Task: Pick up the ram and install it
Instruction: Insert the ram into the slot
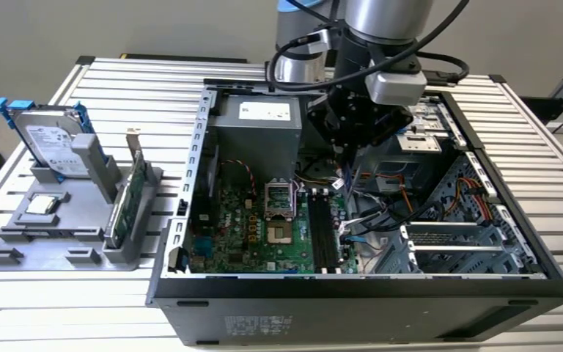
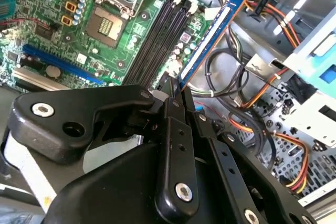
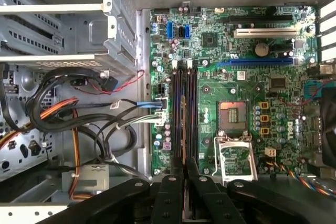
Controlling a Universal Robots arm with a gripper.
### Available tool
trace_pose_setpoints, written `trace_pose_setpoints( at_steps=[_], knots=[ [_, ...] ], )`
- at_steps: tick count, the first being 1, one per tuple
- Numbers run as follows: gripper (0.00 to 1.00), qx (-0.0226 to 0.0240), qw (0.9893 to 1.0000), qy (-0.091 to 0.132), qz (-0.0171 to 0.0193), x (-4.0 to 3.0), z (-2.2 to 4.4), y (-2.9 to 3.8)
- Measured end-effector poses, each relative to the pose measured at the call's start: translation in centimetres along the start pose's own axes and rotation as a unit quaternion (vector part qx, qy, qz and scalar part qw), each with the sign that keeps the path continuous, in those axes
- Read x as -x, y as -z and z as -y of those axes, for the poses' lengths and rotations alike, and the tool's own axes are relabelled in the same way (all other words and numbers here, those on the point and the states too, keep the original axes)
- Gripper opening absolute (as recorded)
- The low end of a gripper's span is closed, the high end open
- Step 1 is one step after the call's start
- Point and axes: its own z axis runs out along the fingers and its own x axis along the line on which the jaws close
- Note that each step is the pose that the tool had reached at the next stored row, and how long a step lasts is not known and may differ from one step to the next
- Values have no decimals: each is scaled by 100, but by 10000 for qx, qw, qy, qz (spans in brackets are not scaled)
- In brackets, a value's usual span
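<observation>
We note: motherboard (image 3: 236,77) green; ram (image 2: 210,40) blue-edged; gripper (image 2: 176,90) black; cables (image 2: 262,85) orange, black; hard drive (image 1: 52,143) silver, blue rails, at nine o'clock.

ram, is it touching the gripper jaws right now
Touching. In the second wrist view the ram runs out from between the jaws of the gripper, which are shut on its near end.

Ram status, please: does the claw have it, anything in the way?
Claw shut on the ram. Ram edge-on over the memory slots, not yet seated. Cables alongside, none across the slots.
</observation>
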Motion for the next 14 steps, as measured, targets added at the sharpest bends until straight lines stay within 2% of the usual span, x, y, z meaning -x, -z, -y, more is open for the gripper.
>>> trace_pose_setpoints(
  at_steps=[7,14],
  knots=[
    [0,-1,10000,0,2,-1,-23,-64],
    [0,4,10000,0,2,-1,-24,-66]
  ],
)
